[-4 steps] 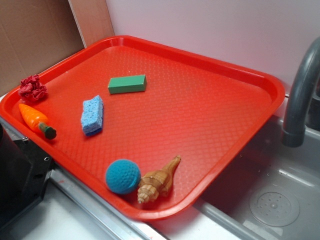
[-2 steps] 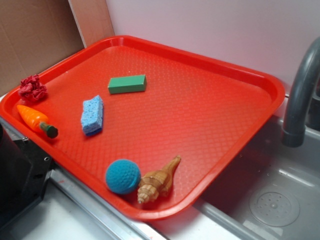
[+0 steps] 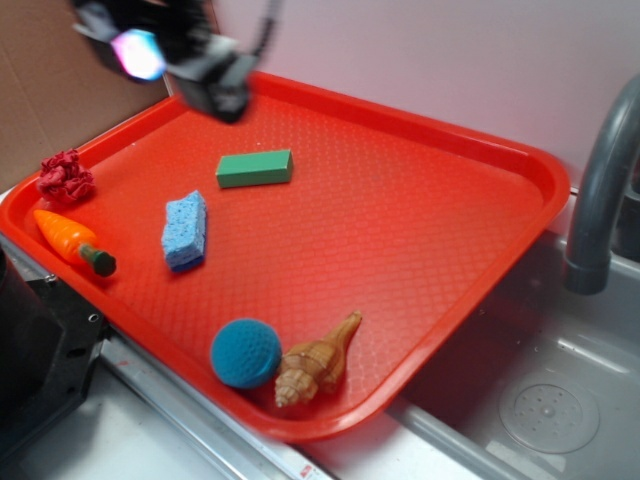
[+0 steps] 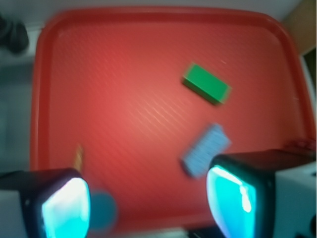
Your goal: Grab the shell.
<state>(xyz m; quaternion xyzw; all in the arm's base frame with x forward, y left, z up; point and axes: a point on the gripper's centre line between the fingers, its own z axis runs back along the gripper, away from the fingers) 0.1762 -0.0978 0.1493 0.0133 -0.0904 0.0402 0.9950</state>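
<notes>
The tan-brown spiral shell [image 3: 318, 362] lies on the red tray [image 3: 420, 230] near its front edge, touching or almost touching a teal knitted ball [image 3: 245, 352] on its left. My gripper [image 3: 185, 70] hovers blurred above the tray's far left corner, well away from the shell. In the wrist view the gripper [image 4: 148, 203] is open, its two glowing pads wide apart with nothing between them. There only the shell's pointed tail [image 4: 78, 156] shows above the left finger, with the ball [image 4: 103, 212] beside that finger.
A green block [image 3: 254, 168], a blue sponge [image 3: 185, 230], a toy carrot [image 3: 75, 241] and a red crumpled wad [image 3: 65, 178] lie on the tray's left half. A grey faucet [image 3: 600, 190] and a sink basin [image 3: 550, 400] stand to the right.
My gripper has come into the exterior view at the top left, where nothing showed before. The shell and the ball have not moved.
</notes>
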